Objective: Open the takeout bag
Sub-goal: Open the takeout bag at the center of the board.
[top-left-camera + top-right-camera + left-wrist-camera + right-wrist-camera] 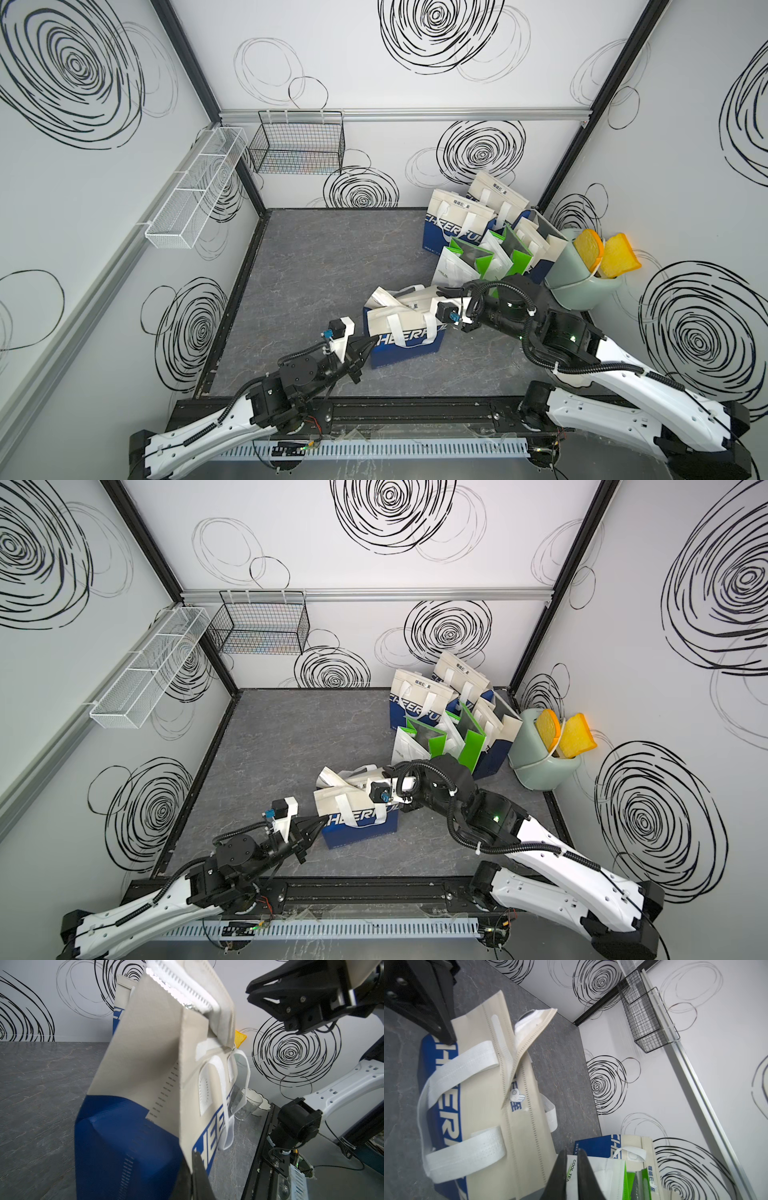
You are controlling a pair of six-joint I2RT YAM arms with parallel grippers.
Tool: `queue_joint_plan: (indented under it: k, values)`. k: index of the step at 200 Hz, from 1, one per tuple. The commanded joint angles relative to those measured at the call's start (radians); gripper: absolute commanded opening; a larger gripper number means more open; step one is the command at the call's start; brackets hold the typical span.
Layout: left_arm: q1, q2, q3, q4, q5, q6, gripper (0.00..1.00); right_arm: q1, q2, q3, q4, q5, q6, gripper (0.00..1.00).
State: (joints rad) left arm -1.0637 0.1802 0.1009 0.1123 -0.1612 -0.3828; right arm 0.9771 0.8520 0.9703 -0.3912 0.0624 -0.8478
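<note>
The takeout bag (405, 332) stands mid-table, blue below and beige above, with white handles (463, 1068). Its top is folded flat, and one end of the flap (533, 1022) is lifted and twisted. My left gripper (371, 343) (194, 1159) is shut on the beige edge at the bag's near left corner. In both top views my right gripper (444, 290) (388, 769) hovers at the bag's far right top corner. In the right wrist view its fingertips (572, 1154) stand slightly apart with nothing between them.
Several more bags cluster at the back right, blue-beige ones (457, 220) and green-white ones (478, 257). A green bin (582, 286) holding toast slices stands by the right wall. A black wire basket (297, 143) and a white mesh basket (195, 187) hang on the walls.
</note>
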Motion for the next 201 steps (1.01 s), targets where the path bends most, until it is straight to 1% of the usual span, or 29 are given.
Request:
queue_joint_plan:
  k: [1, 3, 10, 29, 72, 101, 152, 178, 201]
  values:
    - [0.005, -0.001, 0.005, 0.017, 0.003, -0.009, 0.00, -0.003, -0.016, 0.013, -0.038, -0.063, -0.058, 0.43]
    - [0.006, -0.002, 0.005, 0.017, 0.003, -0.010, 0.00, -0.003, -0.016, 0.014, -0.048, -0.064, -0.065, 0.47]
    - [0.006, -0.002, 0.005, 0.017, 0.003, -0.010, 0.00, -0.003, -0.018, 0.015, -0.075, -0.067, -0.085, 0.50]
    - [0.006, -0.002, 0.005, 0.017, 0.003, -0.010, 0.00, 0.006, -0.019, -0.003, -0.110, -0.029, -0.146, 0.52]
    - [0.007, -0.002, 0.004, 0.020, 0.003, -0.010, 0.00, 0.035, -0.007, -0.053, -0.104, 0.080, -0.215, 0.52]
    - [0.007, -0.002, 0.002, 0.019, 0.003, -0.010, 0.00, 0.047, 0.008, -0.072, -0.081, 0.103, -0.222, 0.52]
    - [0.007, -0.002, 0.002, 0.018, 0.002, -0.010, 0.00, 0.071, 0.037, -0.119, -0.003, 0.210, -0.253, 0.52]
    - [0.007, -0.003, 0.000, 0.017, 0.002, -0.011, 0.00, 0.075, 0.042, -0.136, 0.068, 0.277, -0.258, 0.50]
    - [0.007, -0.002, 0.000, 0.017, 0.002, -0.011, 0.00, 0.077, 0.049, -0.138, 0.080, 0.297, -0.263, 0.48]
